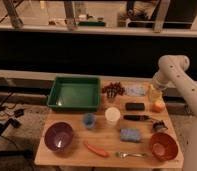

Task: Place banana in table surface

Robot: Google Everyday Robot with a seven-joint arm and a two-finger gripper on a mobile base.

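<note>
The arm reaches in from the right and bends down to the far right corner of the table surface, a light tan wooden top. My gripper hangs at the arm's end, just above that corner. A pale-yellow shape, the banana, sits directly under it, standing nearly upright. I cannot tell whether the banana is held or resting on the wood. A round orange fruit lies just in front of it.
A green tray stands at the back left. A purple bowl and an orange bowl sit at the front corners. Between them are a blue cup, white cup, blue sponge, orange-red stick, fork and black bar.
</note>
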